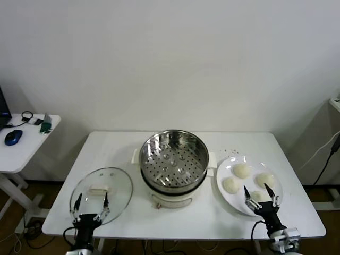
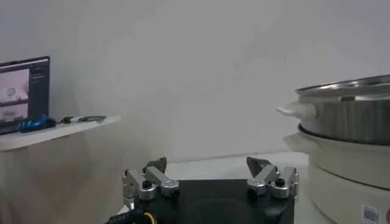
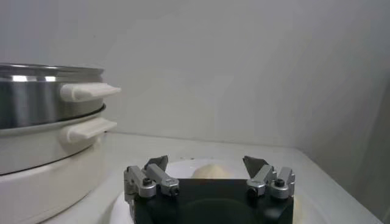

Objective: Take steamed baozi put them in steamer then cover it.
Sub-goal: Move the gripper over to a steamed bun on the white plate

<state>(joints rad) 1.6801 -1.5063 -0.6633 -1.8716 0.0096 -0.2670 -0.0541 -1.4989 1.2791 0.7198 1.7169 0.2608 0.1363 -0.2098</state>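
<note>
Cover (image 1: 101, 190) lies flat, white handle (image 1: 100, 188) lengthwise left-right.

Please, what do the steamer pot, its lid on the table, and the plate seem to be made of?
Steamer: polished metal, probably stainless steel, as its perforated floor and walls show mirror reflections; its base looks like white plastic.
Lid: clear glass, since the table shows through it, with a thin metal rim.
Plate: glossy white, ceramic or melamine; its look leaves that open.

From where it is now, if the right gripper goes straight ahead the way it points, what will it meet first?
Most likely a baozi. The right gripper, open, sits at the near edge of the white plate, and one bun lies directly ahead between its fingers. Depth is unclear, so it might pass over it.
</note>
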